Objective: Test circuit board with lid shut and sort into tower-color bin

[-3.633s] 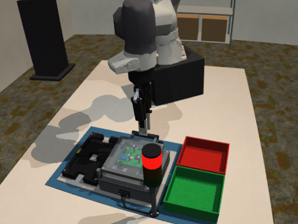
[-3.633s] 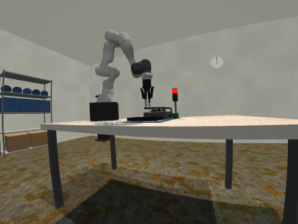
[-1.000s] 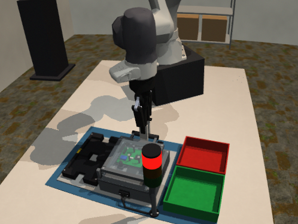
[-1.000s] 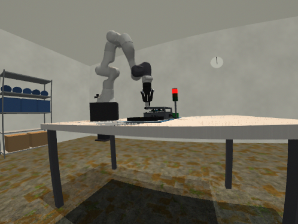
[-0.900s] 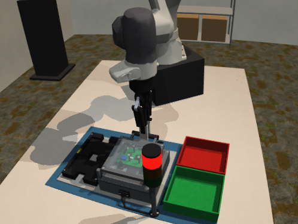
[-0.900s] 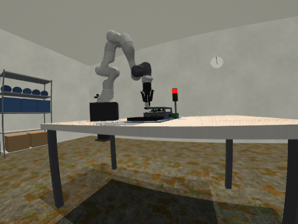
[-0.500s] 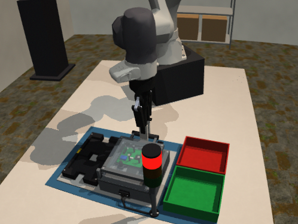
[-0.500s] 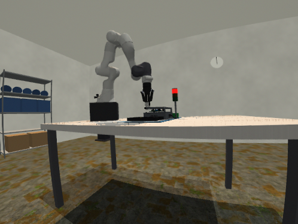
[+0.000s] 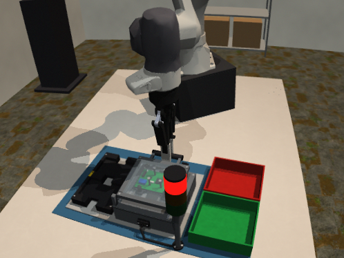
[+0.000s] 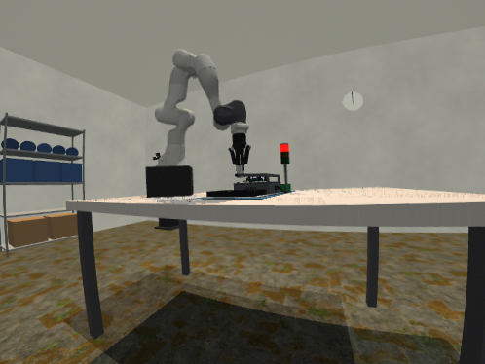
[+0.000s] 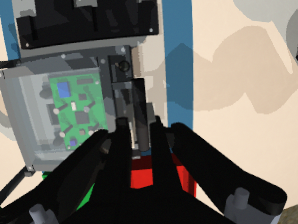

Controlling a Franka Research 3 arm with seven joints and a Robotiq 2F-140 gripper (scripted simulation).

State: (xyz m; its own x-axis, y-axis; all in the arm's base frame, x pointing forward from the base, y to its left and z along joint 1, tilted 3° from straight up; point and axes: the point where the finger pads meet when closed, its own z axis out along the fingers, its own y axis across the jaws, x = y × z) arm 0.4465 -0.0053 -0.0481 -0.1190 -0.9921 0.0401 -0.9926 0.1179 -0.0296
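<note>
Table [image 9: 262,114], top view: pale, carrying a blue bench mat [image 9: 69,207]; patterned floor and a shelf rack [image 9: 266,27] with brown boxes lie behind.
Tester [image 9: 138,210]: grey, on the mat beside the black tray [image 9: 90,186], with its clear lid [image 9: 129,187] lying flat over the plate.
Circuit board [image 9: 153,181]: green, face up inside the tester under the lid, with small dark parts and a blue chip.
Signal tower [image 9: 175,187]: in front of the tester, its red band lit.
Red bin [image 9: 238,162]: upright, just beside the tester, its plain red floor showing.
Green bin [image 9: 217,243]: touching the red bin on the near side, its plain green floor showing.
Claw [image 9: 166,153]: pointing straight down at the tester's far edge, fingers drawn narrow and clamped on the lid handle [image 9: 179,158].
Exterior view, claw [image 10: 239,170]: low over the tester [image 10: 255,185] on the table [image 10: 292,206], with the tower [image 10: 284,152] glowing red to its right.
Wrist view, claw [image 11: 136,132]: fingers nearly together at the lid's edge.
Wrist view, board [image 11: 76,106]: green behind the clear lid [image 11: 27,116], next to the tray [image 11: 33,30].
</note>
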